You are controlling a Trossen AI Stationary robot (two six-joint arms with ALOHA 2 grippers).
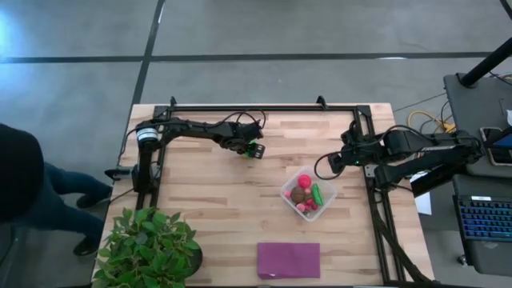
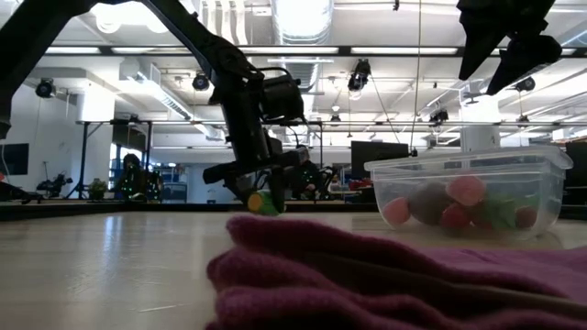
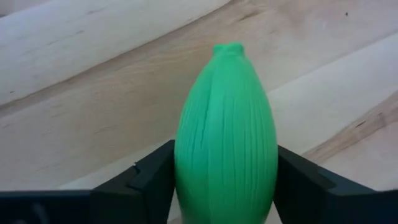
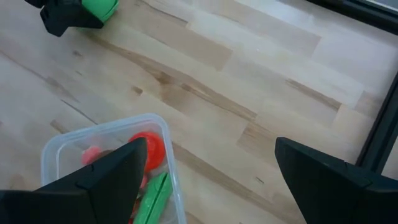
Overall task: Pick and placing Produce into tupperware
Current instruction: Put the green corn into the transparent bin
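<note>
Pale plank table (image 1: 216,200). My left end effector (image 1: 254,150) is clamped on a green ribbed piece (image 3: 227,137). My right end effector (image 1: 332,162), fingers apart, hangs beside the tupperware (image 1: 327,202) of produce (image 1: 302,194). Purple cloth (image 1: 288,260), potted plant (image 1: 148,248).

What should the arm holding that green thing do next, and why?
Probably carry it across to the tupperware. The left gripper is shut on the green piece, away from the tub, where other produce already lies.
</note>
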